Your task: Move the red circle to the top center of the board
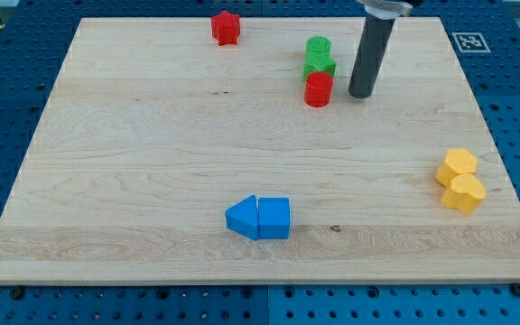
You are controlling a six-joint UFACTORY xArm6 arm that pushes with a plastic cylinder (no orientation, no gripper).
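Red circle (318, 89) touches green blocks (318, 57) above | my tip (361, 94) just right of it | no jaws on this rod

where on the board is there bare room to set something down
Bare wood fills the view's left, between the red star and the blue blocks, and the middle up to the yellow blocks. It is crowded where my tip stands right of the red circle and the green blocks.

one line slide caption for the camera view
My tip sits just right of the red circle, near the board's top center.
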